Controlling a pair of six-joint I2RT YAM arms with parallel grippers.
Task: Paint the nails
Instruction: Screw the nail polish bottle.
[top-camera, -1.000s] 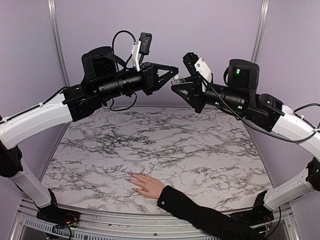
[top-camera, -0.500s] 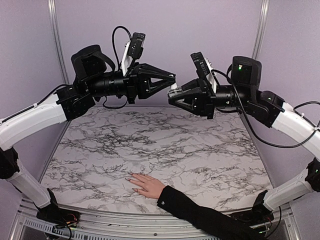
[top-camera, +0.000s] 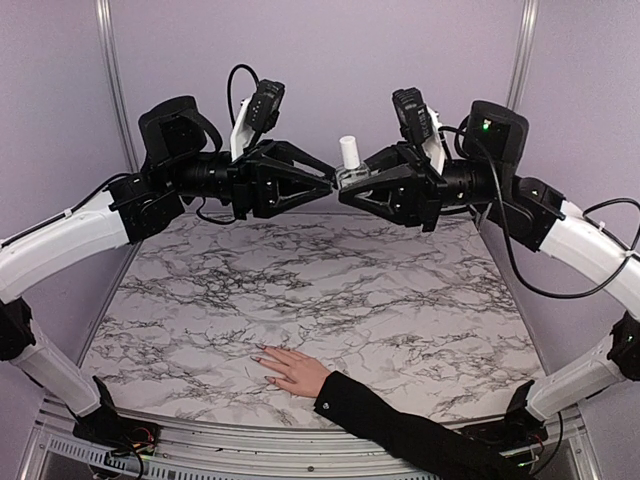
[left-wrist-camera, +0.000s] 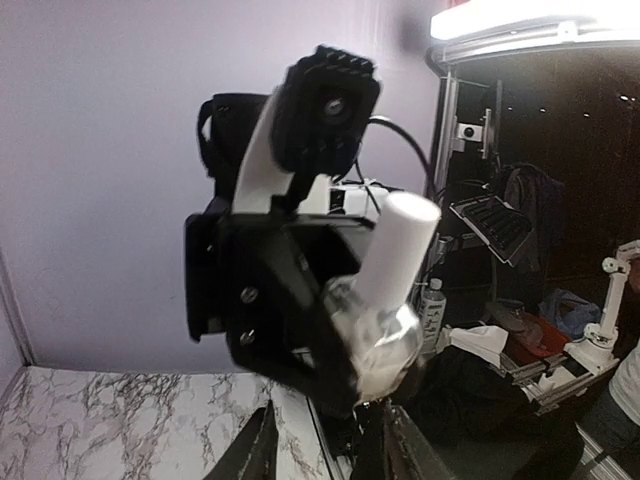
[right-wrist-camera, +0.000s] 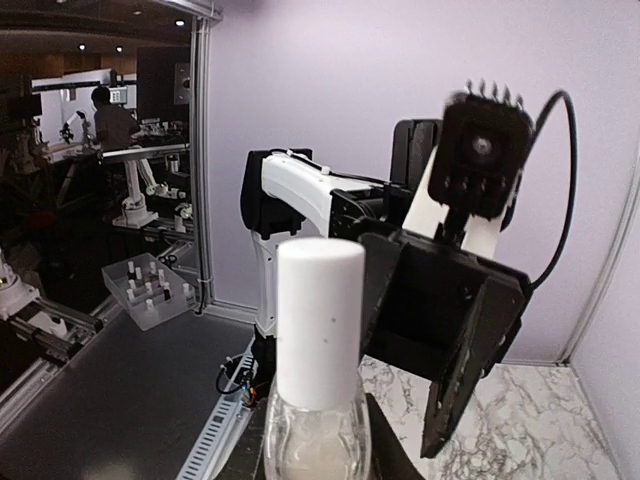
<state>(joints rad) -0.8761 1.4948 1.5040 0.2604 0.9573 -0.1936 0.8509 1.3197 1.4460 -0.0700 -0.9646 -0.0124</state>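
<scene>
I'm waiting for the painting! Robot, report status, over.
Left gripper open, empty. Right gripper shut on capped polish bottle, aloft. Hand flat on table, nails far below. Path down clear.

Evenly, softly lit over the table. Blown out at the bright white overhead light strip (left-wrist-camera: 530, 20); blurred up close, bowed at edges.

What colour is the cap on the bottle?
The cap is white, clearest in the right wrist view.

A clear bottle (right-wrist-camera: 316, 445) with a white cap (right-wrist-camera: 319, 320) stands before the left claw (right-wrist-camera: 402, 398).
</scene>
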